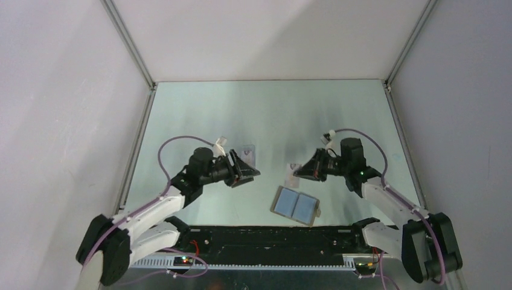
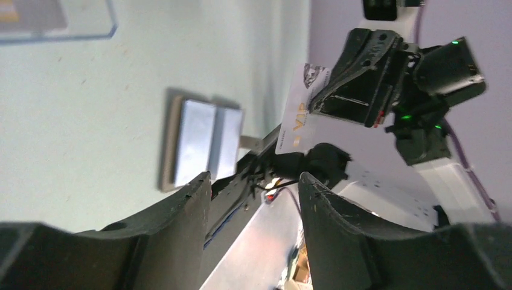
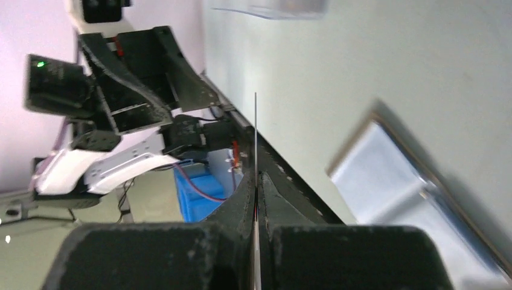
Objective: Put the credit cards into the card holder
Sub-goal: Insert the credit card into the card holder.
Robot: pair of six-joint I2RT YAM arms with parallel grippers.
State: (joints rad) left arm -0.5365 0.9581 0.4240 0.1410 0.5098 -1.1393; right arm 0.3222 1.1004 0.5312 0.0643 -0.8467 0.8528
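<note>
Here: right claw pinches card near open card holder; left claw spread, empty, by clear box.

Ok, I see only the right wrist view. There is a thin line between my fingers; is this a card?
Observer: Yes. The left wrist view shows the right gripper shut on a pale card with gold VIP print.
Operator: Where is it against the wallet?
Observer: In the top view it shows just past the far edge of the open wallet.
Operator: And the left gripper?
Observer: Top view: the left gripper is open, empty, beside a clear box.
</note>
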